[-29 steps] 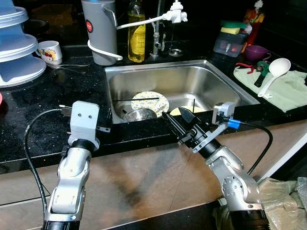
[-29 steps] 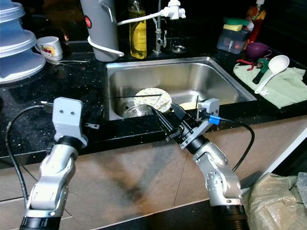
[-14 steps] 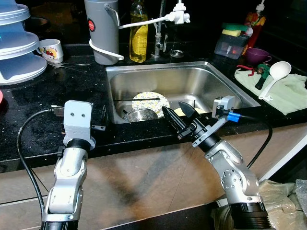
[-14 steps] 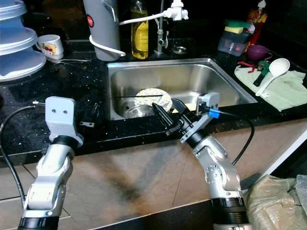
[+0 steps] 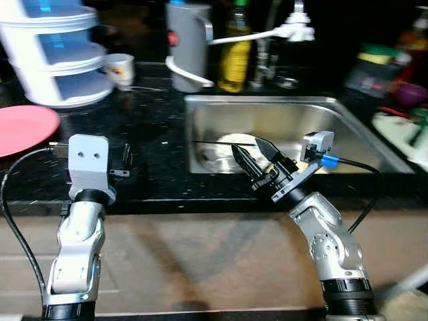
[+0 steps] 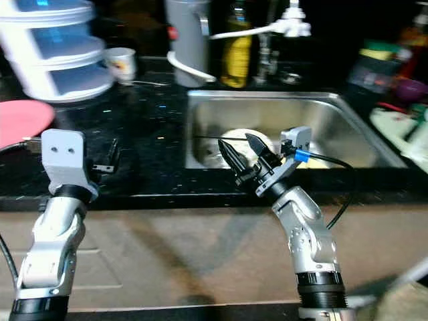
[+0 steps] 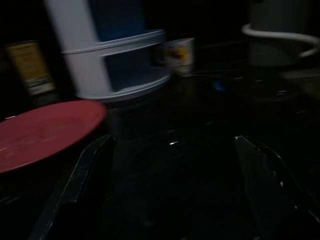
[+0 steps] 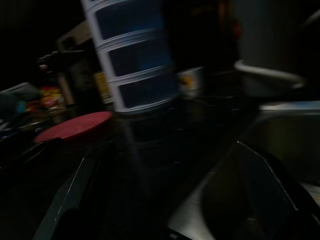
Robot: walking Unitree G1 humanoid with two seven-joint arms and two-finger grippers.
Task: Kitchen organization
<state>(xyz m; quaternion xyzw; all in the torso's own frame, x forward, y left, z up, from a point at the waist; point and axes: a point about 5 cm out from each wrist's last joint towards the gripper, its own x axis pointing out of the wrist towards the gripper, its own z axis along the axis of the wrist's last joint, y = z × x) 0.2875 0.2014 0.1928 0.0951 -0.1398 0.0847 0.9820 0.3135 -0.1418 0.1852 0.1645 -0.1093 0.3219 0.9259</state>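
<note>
Plate lying flat in sink | right gripper jaws apart

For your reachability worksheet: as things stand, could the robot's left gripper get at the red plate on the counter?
Probably yes. The left gripper is open above the black counter, and the red plate lies just to its left with nothing between them.
</note>
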